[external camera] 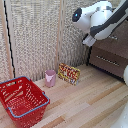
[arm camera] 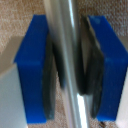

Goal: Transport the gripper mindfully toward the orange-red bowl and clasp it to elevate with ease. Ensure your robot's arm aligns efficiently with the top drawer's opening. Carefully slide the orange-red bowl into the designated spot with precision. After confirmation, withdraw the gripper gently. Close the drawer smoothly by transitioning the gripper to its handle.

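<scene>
Now: tool pads straddling silver bar, bowl not seen

Wrist view: tool (arm camera: 70, 70) seen close up, two blue-tipped fingers (arm camera: 31, 70) w/ dark inner pads either side of the handle (arm camera: 67, 30), a slim silver bar running between them. Pads look touching or nearly touching the bar on both sides; blurred, so firm clamp vs. near-contact cannot be told. Jaws narrowed around bar, not spread wide. Grey-brown textured surface behind fingers.

Exterior view: robot's arm (external camera: 102, 20), glossy white w/ dark joint sections, reaching in from the exterior view's upper right, up against the dark wooden cabinet. Tool itself visible there at the arm's end, only its fingertips hidden. Drawer front (external camera: 107, 60) w/ long silver bar visible lower on cabinet; which drawer the tool sits at cannot be told from this angle. Open/shut state of top drawer also not clear.

Orange-red bowl: not visible in either view; location cannot be told.

Elsewhere on light wood table (external camera: 90, 105): red wire-mesh basket (external camera: 22, 100) w/ blue rim trim at the exterior view's lower left; small pink cup (external camera: 50, 78) upright near wall, just beyond basket; flat printed packet (external camera: 69, 73), red/yellow, leaning by wall just to the exterior view's right of cup. Woven screen wall (external camera: 35, 35) behind.
</scene>
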